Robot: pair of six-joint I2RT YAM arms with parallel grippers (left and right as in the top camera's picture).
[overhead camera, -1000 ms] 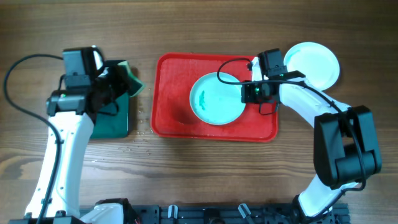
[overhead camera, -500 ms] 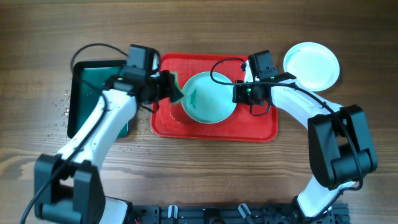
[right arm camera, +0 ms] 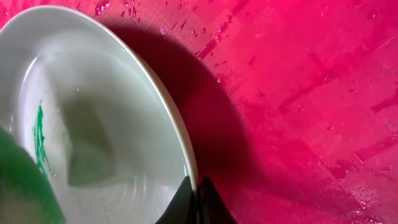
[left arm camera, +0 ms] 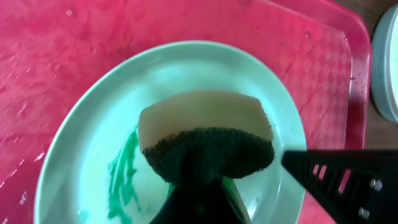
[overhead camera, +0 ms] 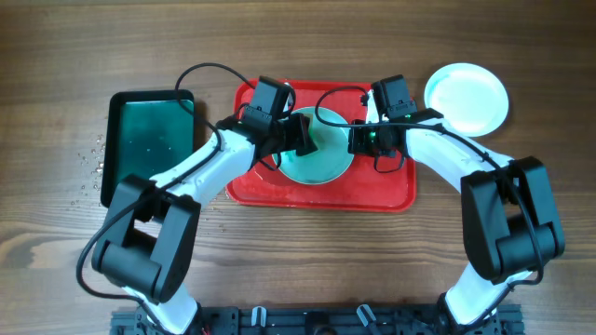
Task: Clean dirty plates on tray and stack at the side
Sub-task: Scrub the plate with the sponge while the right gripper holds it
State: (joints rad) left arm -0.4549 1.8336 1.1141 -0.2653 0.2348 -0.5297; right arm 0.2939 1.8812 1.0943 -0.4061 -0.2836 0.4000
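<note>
Red tray (overhead camera: 251, 181) sits mid-bench with a wet floor and one aqua plate (overhead camera: 326, 163) in it, toward the far edge. There's a teal smear (left arm camera: 124, 174) on the plate's floor, left of centre.

Left gripper (overhead camera: 300, 137) is clamped on the sponge (left arm camera: 205, 140), which is tan foam with a dark green scrub layer. It's over the middle of the plate; can't tell if it touches.

Right gripper (right arm camera: 194, 194) is pinched tight on the plate's right rim.

Dark green tray (overhead camera: 149, 140) sits toward the bench's left edge, floor glossy and wet-looking. Water drops (overhead camera: 96, 158) lie on the wood just left of it.

Second plate (overhead camera: 467, 98) sits on bare bench (overhead camera: 279, 56) off the red tray's far right corner, apart from it. Can't tell whether it's one plate or a stack.

Bench is brown wood-grain planks.
</note>
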